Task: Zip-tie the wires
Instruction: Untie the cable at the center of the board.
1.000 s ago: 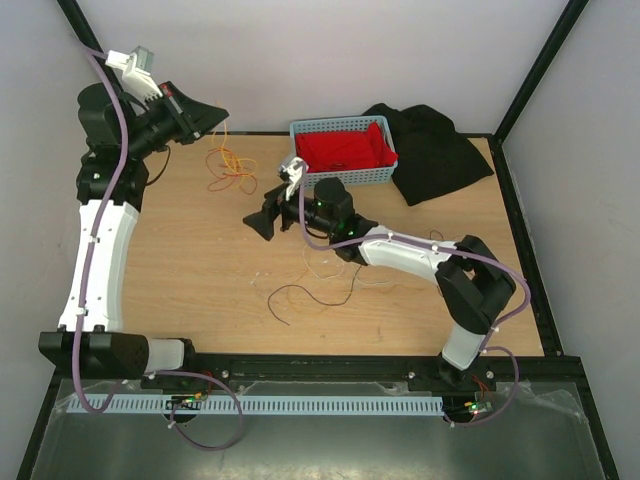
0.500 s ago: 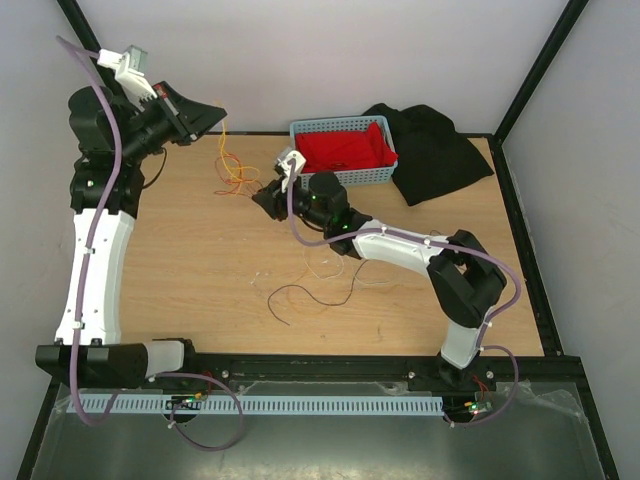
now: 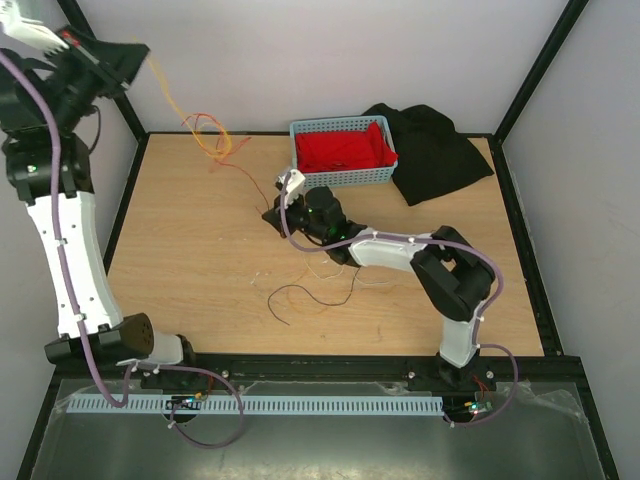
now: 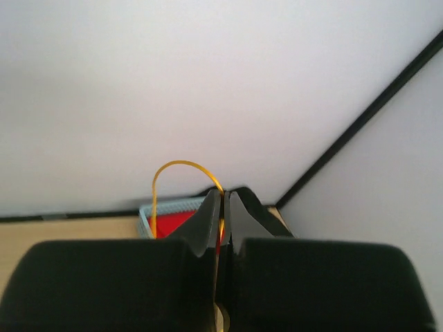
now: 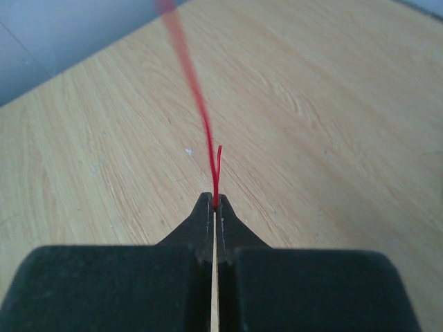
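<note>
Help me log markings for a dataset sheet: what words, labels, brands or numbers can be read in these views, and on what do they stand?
None can be read in any view.
The light blue plastic mesh basket, the black cloth and the wooden table carry no print.
The small boards under the arm bases are too small to read.

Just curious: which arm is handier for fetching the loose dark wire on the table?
Probably right: the right gripper sits low near the dark wire, though shut on a red wire. The left gripper is raised far off, pinching an orange wire.
</note>
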